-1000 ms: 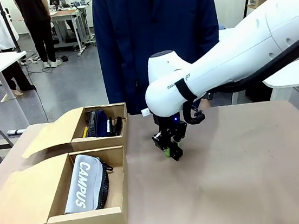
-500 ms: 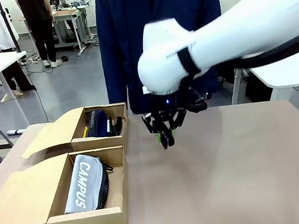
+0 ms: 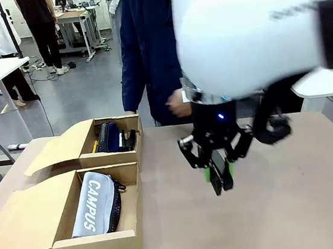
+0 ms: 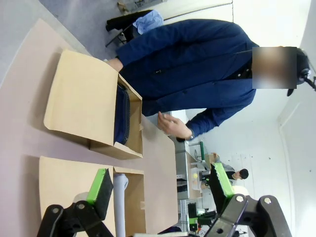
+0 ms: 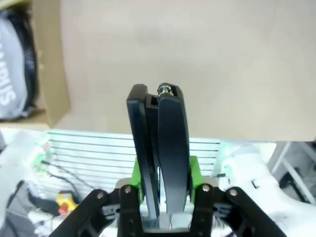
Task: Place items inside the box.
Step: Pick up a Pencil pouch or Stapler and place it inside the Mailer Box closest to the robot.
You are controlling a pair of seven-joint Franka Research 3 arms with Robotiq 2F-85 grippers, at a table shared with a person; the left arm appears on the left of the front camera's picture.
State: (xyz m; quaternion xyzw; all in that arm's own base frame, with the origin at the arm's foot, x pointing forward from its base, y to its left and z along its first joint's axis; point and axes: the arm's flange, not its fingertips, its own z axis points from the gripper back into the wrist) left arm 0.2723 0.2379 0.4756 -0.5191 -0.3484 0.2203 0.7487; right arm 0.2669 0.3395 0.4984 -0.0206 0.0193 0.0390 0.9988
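Front view: right end effector (image 3: 219,175) is now up off the tabletop (image 3: 299,211) and much nearer the camera than a second ago, when it sat low at mid-table. The arm has swung round and blocks most of the upper right of the picture. In the right wrist view we see the jaws narrowed onto the black stapler (image 5: 159,143), green pads on both flanks, with its long body sticking straight out past the fingertips. So we judge the pick done and the carry toward a box under way.

The left end effector (image 4: 160,186) is spread wide with nothing in it, held back from the boxes.

The grey CAMPUS pouch (image 3: 97,203) already lies in the near box (image 3: 96,247). The navy pouch (image 3: 112,137) and some smaller dark bits are in the far box (image 3: 113,158). We cannot tell which box the stapler is for.

Room: the tabletop right of the boxes is bare, so there is free travel leftward. Both lids fold out to the left, away from the approach. The right-hand walls of the boxes are the edges to clear, so the stapler tip must stay above them. The near box has little spare room beside the pouch. A person's hand (image 3: 179,103) is near the far edge, just behind the arm, so watch it.
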